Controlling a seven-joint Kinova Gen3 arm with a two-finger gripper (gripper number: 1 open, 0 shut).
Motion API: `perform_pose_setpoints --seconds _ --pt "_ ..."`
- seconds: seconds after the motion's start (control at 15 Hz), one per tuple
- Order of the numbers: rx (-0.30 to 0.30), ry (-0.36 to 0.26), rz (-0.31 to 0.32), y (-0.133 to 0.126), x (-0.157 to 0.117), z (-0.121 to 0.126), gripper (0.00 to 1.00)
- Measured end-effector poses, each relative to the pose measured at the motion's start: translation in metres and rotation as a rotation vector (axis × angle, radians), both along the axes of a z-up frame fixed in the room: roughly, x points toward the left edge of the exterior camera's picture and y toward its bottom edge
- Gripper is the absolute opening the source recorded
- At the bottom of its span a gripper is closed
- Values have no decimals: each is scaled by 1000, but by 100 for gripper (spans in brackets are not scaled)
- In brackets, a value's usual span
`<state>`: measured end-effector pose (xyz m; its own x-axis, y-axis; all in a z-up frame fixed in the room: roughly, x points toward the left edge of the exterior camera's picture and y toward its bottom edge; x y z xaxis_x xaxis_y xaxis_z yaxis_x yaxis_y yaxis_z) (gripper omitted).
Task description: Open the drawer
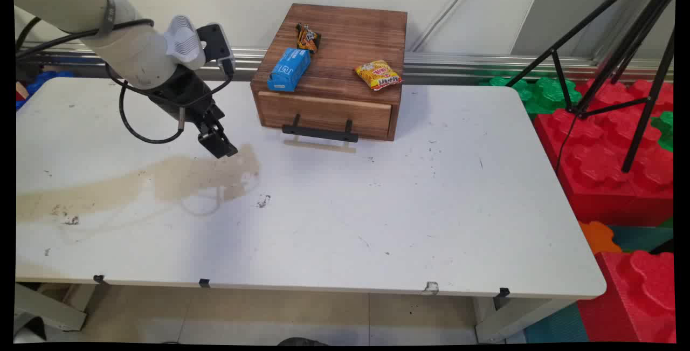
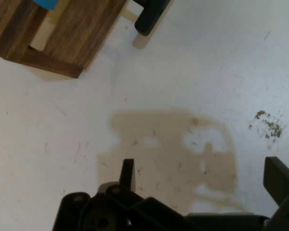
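A black two-finger gripper (image 1: 218, 143) on a white arm is seen hanging low over a white table (image 1: 377, 205), its jaws spread wide and nothing held between them. In the hand view both fingers (image 2: 127, 173) stand well apart above bare tabletop, where the arm's shadow is cast. A wooden drawer box (image 1: 331, 70) is set toward the table's far edge, at about two o'clock from the gripper and near it; its drawer is shut, and its black handle (image 1: 320, 132) is untouched. Three items are laid on the box's top: a blue carton (image 1: 290, 69) at its nine o'clock side, a small dark snack packet (image 1: 308, 37) just behind the carton, and a yellow snack bag (image 1: 379, 74) at its three o'clock side. Nothing has been grasped, and no item is seen on the tabletop itself.
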<state>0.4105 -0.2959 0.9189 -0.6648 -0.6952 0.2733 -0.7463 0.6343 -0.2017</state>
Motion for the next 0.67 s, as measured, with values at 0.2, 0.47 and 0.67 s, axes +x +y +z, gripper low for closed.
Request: perform_pose_setpoints --seconds 0.2,0.47,0.67 --pt "7 3 -7 1 0 -1 100" --pt "14 12 -36 -1 -5 -2 100" --pt "5 17 -65 -5 -14 -1 100"
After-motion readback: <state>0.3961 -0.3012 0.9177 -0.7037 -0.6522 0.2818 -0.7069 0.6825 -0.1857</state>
